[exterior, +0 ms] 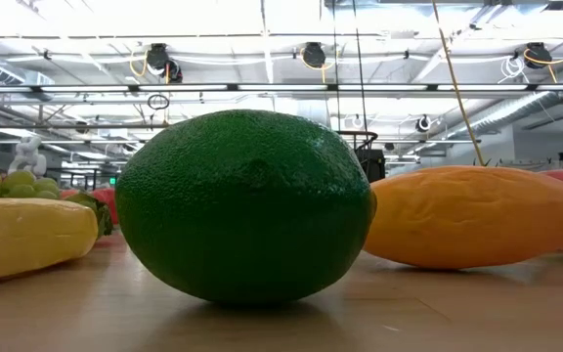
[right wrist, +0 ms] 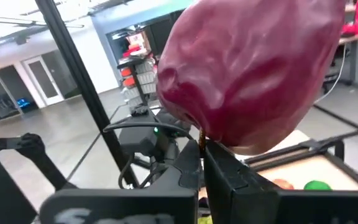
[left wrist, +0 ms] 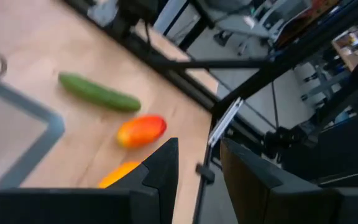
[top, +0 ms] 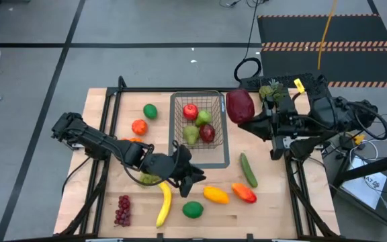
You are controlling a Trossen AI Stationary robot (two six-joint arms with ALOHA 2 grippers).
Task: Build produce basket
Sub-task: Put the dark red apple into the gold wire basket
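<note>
The grey wire basket [top: 224, 158] stands mid-table and holds red apples and green pears. My right gripper [top: 254, 122] [right wrist: 202, 155] is beside the basket's right rim, shut on a large dark red fruit [top: 240, 106] [right wrist: 247, 68]. My left gripper [top: 195, 177] [left wrist: 197, 168] is open and empty near the basket's near left corner, above the table. A lime [top: 192, 209] [exterior: 247, 205], a yellow mango [top: 216, 195] [exterior: 472, 215], a banana [top: 163, 204] [exterior: 18, 235], a red-orange mango [top: 244, 193] [left wrist: 142, 130] and a cucumber [top: 248, 169] [left wrist: 98, 92] lie on the table. My right gripper pinches the dark red fruit at its narrow stem end [right wrist: 201, 140] between the two fingers [right wrist: 219, 171]. The fingers come about level from the table's right. The fruit is lifted clear of the table, beyond the fingertips and just right of the basket's rim.
On the table's left lie a lime [top: 150, 111], an orange [top: 138, 126] and dark grapes [top: 123, 210]. Green grapes [top: 150, 179] lie partly under my left arm. A flat grey outline surrounds the basket's foot. The tabletop has black frame rails [top: 294, 188] along its sides.
</note>
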